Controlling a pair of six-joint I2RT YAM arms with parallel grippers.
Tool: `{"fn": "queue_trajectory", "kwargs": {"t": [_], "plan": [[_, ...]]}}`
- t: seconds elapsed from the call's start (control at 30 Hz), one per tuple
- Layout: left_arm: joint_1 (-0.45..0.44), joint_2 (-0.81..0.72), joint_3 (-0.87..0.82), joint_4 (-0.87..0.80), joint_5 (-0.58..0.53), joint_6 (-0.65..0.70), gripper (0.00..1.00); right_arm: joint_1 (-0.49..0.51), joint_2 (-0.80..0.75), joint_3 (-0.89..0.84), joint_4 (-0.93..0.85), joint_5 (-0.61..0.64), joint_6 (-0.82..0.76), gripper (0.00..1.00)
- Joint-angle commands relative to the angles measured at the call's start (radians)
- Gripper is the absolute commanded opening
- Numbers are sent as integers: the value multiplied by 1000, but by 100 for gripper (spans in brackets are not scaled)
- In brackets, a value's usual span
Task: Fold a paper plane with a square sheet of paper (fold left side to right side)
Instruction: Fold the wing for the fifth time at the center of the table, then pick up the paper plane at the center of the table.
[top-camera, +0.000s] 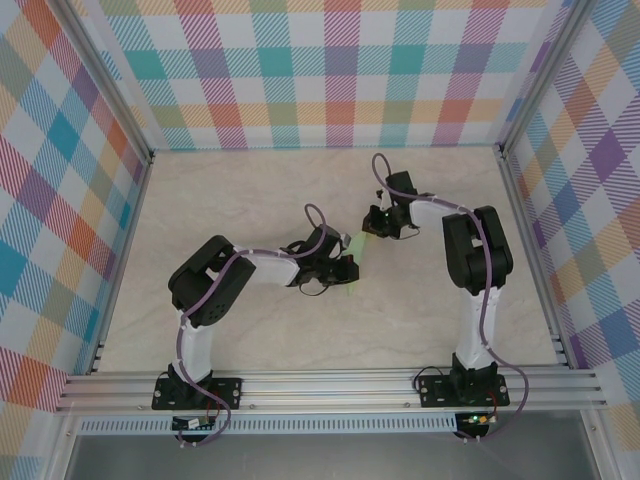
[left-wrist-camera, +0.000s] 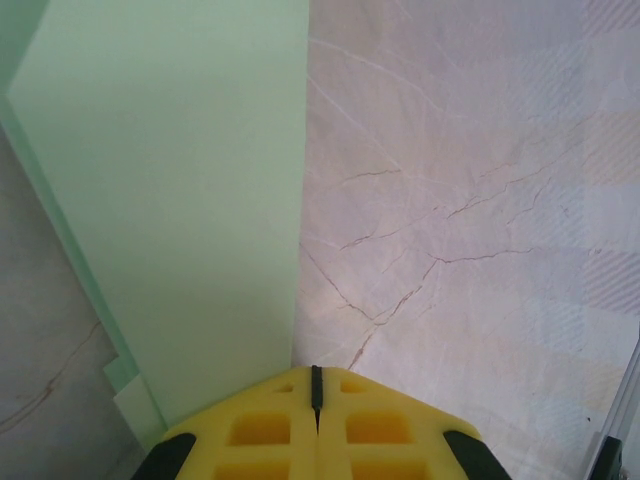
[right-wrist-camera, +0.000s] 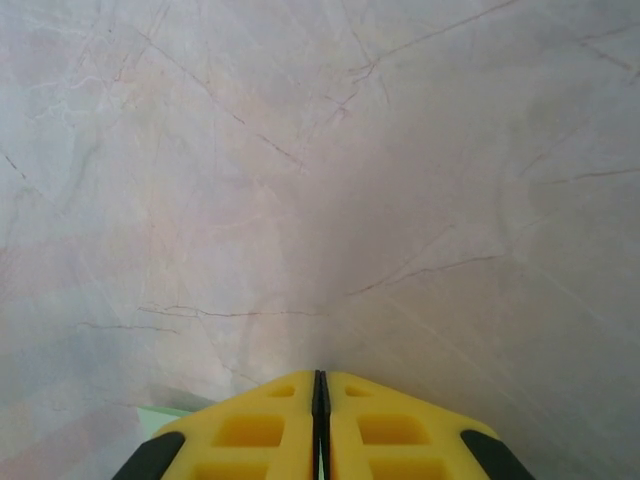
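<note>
Left tool pressed together, tips at near edge of folded green paper, flat on table, near its middle. Right tool slightly open, green corner just beside. Could skew layers if dragged; could slide on smooth table, crease drifting.

Black-white arms — purple cables
</note>
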Motion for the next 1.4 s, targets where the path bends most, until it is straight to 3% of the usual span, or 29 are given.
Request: {"fn": "queue_trajectory", "kwargs": {"t": [0.0, 0.17, 0.4, 0.47, 0.57, 0.7, 0.8, 0.87, 0.97, 1.07, 1.17, 1.23, 1.37], "plan": [[-18, 44, -53, -134, -9, -6, 2, -24, 44, 51, 13, 53, -21, 11], [-19, -41, -37, -127, 30, 11, 10, -27, -70, 12, 4, 94, -38, 14], [-10, -245, 6, -138, 72, 72, 32, -25, -305, -115, -66, 195, -54, 38], [-11, -320, -12, -163, 13, 112, 36, -16, -365, -166, -84, 196, -31, 43], [-10, -474, -77, -220, -174, 166, 41, 36, -446, -245, -103, 210, 23, 51], [-11, -665, -180, -283, -438, 176, 49, 180, -490, -306, -106, 257, 82, 67], [-11, -746, -229, -310, -520, 168, 52, 277, -464, -314, -113, 296, 113, 75], [-11, -771, -250, -315, -542, 157, 53, 312, -428, -311, -130, 335, 143, 75], [-10, -784, -263, -316, -544, 146, 53, 322, -390, -321, -138, 368, 185, 67], [-10, -792, -265, -316, -541, 142, 54, 331, -376, -316, -155, 382, 192, 53], [-11, -798, -264, -321, -544, 142, 54, 342, -371, -308, -172, 382, 188, 30], [-11, -802, -266, -325, -553, 140, 54, 345, -384, -316, -144, 337, 169, 13], [-11, -816, -266, -337, -572, 141, 54, 347, -480, -364, -5, 158, 116, 2]]}}
